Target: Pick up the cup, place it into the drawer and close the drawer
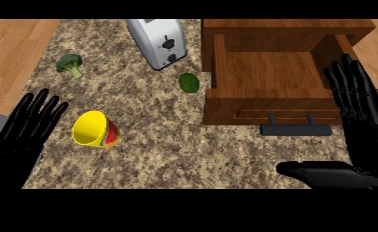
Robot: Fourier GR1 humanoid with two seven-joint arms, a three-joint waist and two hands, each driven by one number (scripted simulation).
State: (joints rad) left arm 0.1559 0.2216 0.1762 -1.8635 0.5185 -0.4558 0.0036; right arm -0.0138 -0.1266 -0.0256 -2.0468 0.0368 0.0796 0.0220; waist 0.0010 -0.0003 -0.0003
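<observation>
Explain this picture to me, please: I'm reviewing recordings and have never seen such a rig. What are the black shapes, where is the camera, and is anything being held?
The camera sits at the robot's head, looking steeply down at a speckled counter. The black shapes are its hands. The left robot hand shows at the left edge, fingers straight, beside a yellow cup standing upright. The right robot hand shows at the right edge, also open, next to an open wooden drawer with a dark handle. Neither holds anything. Also on the counter: a toaster, a piece of broccoli and a small green vegetable.
</observation>
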